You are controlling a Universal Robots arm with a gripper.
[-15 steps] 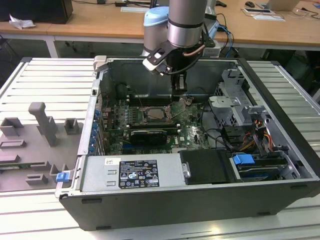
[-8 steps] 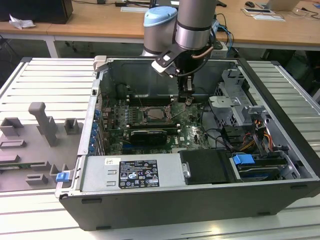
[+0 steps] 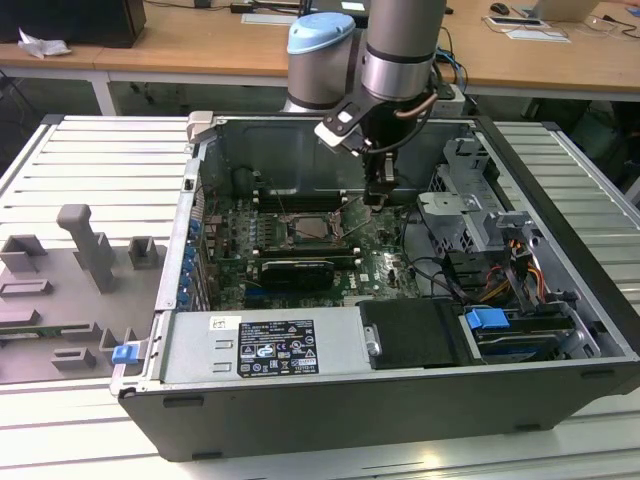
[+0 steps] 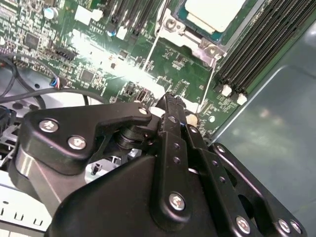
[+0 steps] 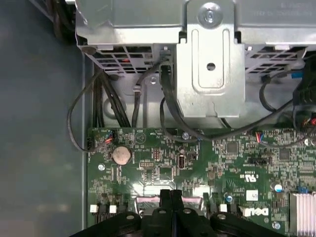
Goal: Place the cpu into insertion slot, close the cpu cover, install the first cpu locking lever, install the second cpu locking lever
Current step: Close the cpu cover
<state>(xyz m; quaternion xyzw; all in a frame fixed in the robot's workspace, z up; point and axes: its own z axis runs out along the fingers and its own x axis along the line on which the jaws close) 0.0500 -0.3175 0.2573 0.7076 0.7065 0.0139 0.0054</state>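
Note:
The cpu lies with its pale face up in the insertion slot on the green board. The silver cpu cover is open, swung away from it towards my gripper. A thin wire locking lever runs along the socket's side towards my fingertips; another runs along the neighbouring side. My gripper hangs low inside the case, just to the exterior view's right of the socket. Both wrist views show its black fingers pressed together, with the gripper shut above the board and nothing visible between them.
Black memory slots flank the socket. A metal drive cage with dangling black cables stands close by. A black graphics card and the power supply lie nearer the case front. Grey fixtures sit outside the case.

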